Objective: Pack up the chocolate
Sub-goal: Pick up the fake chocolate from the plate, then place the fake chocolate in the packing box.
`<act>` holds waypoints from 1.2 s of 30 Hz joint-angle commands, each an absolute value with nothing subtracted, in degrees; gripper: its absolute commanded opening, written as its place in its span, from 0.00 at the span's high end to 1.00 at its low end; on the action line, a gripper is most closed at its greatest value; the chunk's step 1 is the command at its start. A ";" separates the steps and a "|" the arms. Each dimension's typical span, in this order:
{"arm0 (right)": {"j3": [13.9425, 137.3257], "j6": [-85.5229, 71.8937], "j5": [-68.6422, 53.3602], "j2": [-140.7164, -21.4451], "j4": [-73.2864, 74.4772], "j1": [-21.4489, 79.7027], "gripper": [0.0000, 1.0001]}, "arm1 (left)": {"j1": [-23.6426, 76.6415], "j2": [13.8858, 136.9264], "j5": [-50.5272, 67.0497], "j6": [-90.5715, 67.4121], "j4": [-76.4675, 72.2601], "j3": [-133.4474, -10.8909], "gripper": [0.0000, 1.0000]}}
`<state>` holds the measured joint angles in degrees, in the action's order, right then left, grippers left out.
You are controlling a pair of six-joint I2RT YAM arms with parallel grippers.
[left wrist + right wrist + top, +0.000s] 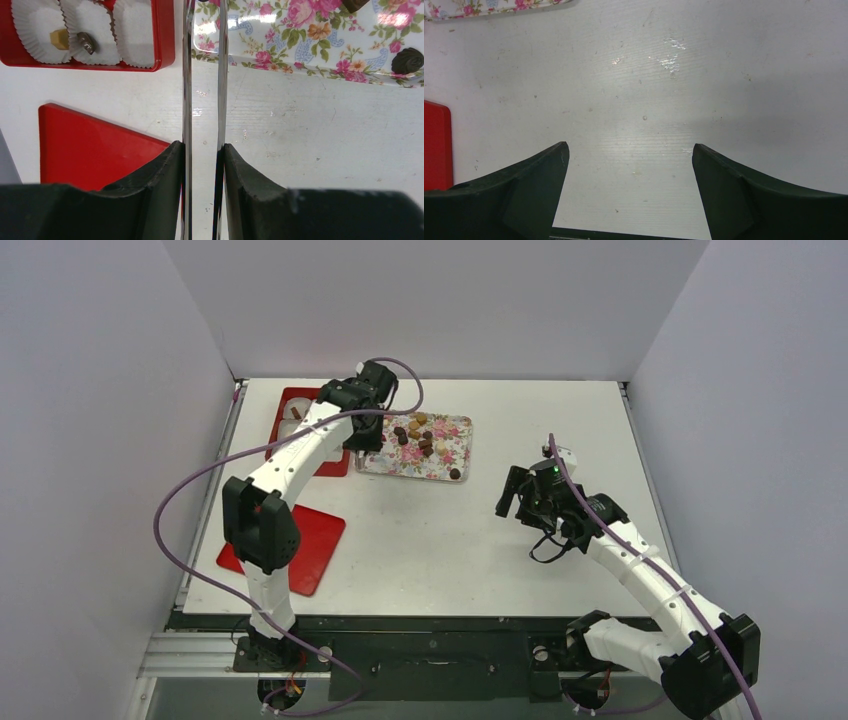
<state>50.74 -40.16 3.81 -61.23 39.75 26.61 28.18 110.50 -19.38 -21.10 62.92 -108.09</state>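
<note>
Several small brown and tan chocolate pieces (420, 435) lie on a flower-print tray (410, 474). Two dark pieces (407, 60) show at the right of the left wrist view. A tan piece (59, 39) and a dark piece (86, 42) sit in white paper cups inside the red box (165, 35). My left gripper (204, 145) is shut on metal tweezers (187, 75). Their two blades stand slightly apart and run up past the tray's left edge, with the tips out of view. My right gripper (630, 150) hangs open over bare table, right of the tray (499, 7).
A flat red lid (300, 540) lies on the table near the left arm, also seen as a red lid (95, 145) under the left wrist. The red box (300, 425) stands left of the tray. White walls close in the table on three sides.
</note>
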 commanded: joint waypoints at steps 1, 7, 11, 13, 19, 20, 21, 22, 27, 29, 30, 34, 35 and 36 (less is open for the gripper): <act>50.71 -40.69 5.18 -60.01 38.56 26.26 0.11 | 28.39 105.09 -22.38 -20.80 65.09 -114.52 0.75; 50.63 -40.52 4.69 -60.29 38.21 26.33 0.11 | 26.55 103.14 -24.10 -20.74 68.01 -116.54 0.74; 50.56 -40.44 4.28 -60.39 38.04 26.29 0.11 | 24.01 101.75 -23.30 -20.74 68.08 -114.50 0.74; 50.41 -40.35 4.31 -60.40 38.00 26.32 0.11 | 22.84 101.15 -22.58 -20.45 67.91 -113.19 0.74; 50.06 -40.39 4.05 -60.39 37.70 26.25 0.11 | 19.54 100.47 -20.08 -19.23 66.67 -108.54 0.73; 50.00 -40.42 4.02 -60.34 37.66 26.26 0.11 | 19.10 100.44 -19.68 -19.07 66.24 -107.31 0.73; 50.01 -40.42 3.99 -60.30 37.68 26.28 0.11 | 18.95 100.49 -19.55 -19.03 66.03 -106.74 0.73; 49.96 -40.49 3.96 -60.34 37.68 26.28 0.11 | 18.74 100.60 -19.35 -18.93 65.66 -105.83 0.73; 49.84 -40.51 4.16 -60.31 37.65 26.28 0.11 | 18.31 100.67 -18.50 -18.68 64.17 -102.65 0.73; 49.88 -40.52 4.10 -60.34 37.69 26.32 0.11 | 18.29 100.84 -18.06 -18.72 63.66 -101.75 0.73; 49.90 -40.56 4.08 -60.32 37.68 26.30 0.11 | 18.28 100.88 -17.96 -18.79 63.46 -101.35 0.73; 49.77 -40.60 4.13 -60.27 37.70 26.33 0.11 | 18.28 100.61 -17.76 -18.76 63.10 -100.20 0.73; 49.75 -40.60 4.20 -60.33 37.66 26.29 0.11 | 18.28 100.41 -17.76 -18.74 63.06 -99.84 0.73; 49.66 -40.65 4.16 -60.26 37.63 26.30 0.11 | 18.28 100.30 -17.71 -18.73 62.98 -99.62 0.73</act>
<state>50.09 -40.14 3.68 -61.23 39.48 26.61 18.63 102.98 -18.15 -19.16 65.89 -100.14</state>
